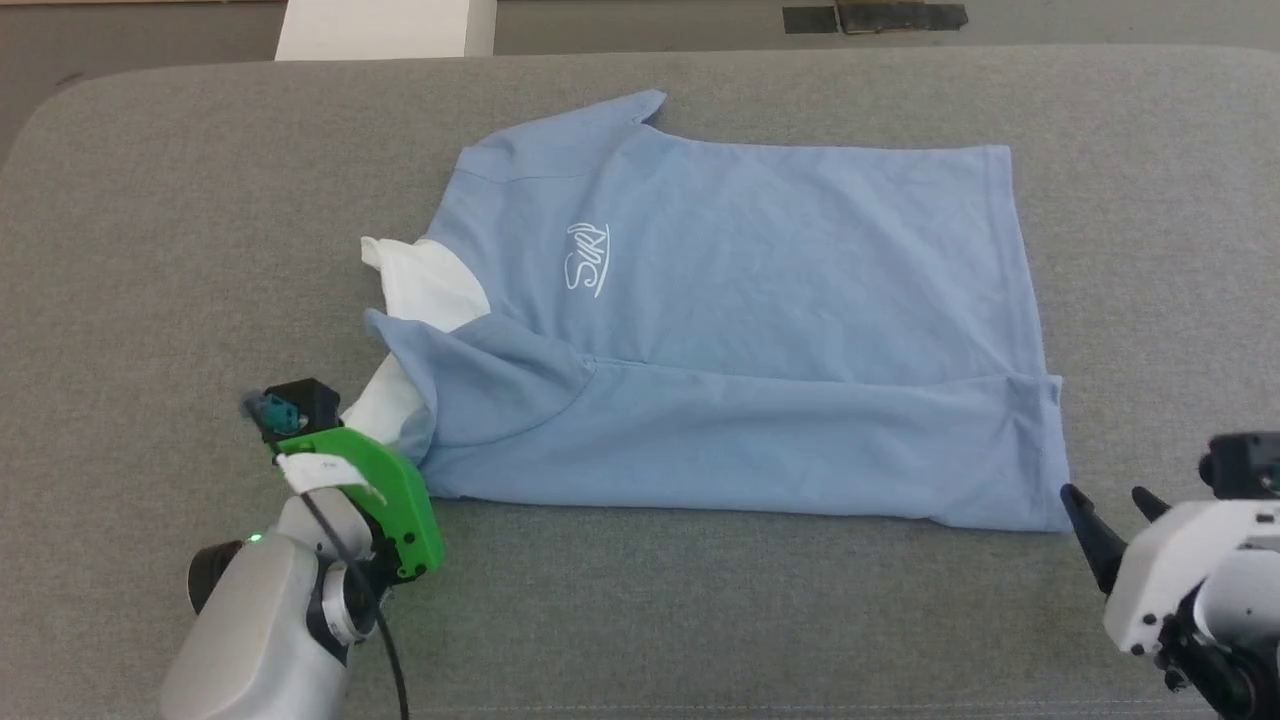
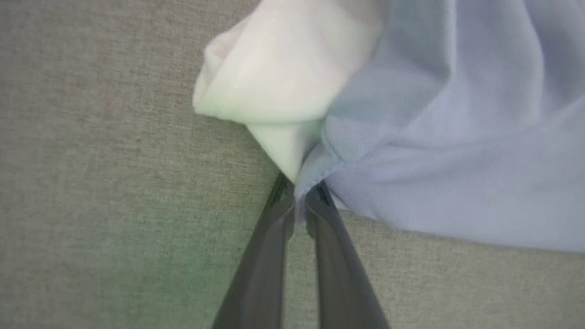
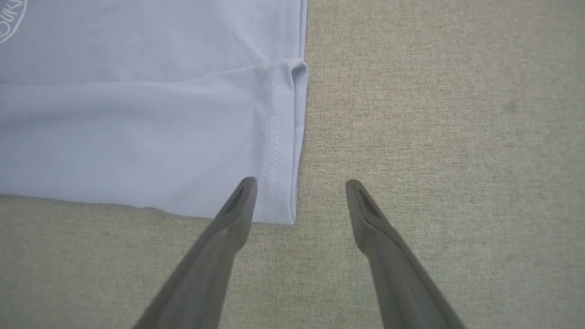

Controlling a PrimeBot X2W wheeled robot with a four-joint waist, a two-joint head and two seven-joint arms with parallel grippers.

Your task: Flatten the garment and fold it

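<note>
The garment [image 1: 750, 300], a light blue polo shirt with white script on the chest, lies across the grey table with its collar to the left and its hem to the right. Its near side is folded over onto the body. My left gripper [image 1: 412, 452] is at the near left corner, beside the white collar [image 1: 425, 285]. The left wrist view shows that gripper [image 2: 299, 194] shut on a pinch of the garment [image 2: 457, 137] where blue fabric meets the white collar [image 2: 283, 82]. My right gripper [image 1: 1103, 492] stands open at the near hem corner. In its own view, the right gripper [image 3: 299, 183] straddles the garment's [image 3: 137, 114] hem edge.
The grey fabric-covered table [image 1: 150, 250] has bare surface all round the shirt, with its rounded far corners in view. Beyond the far edge stand a white block [image 1: 385, 28] and a dark strip on the floor [image 1: 875, 15].
</note>
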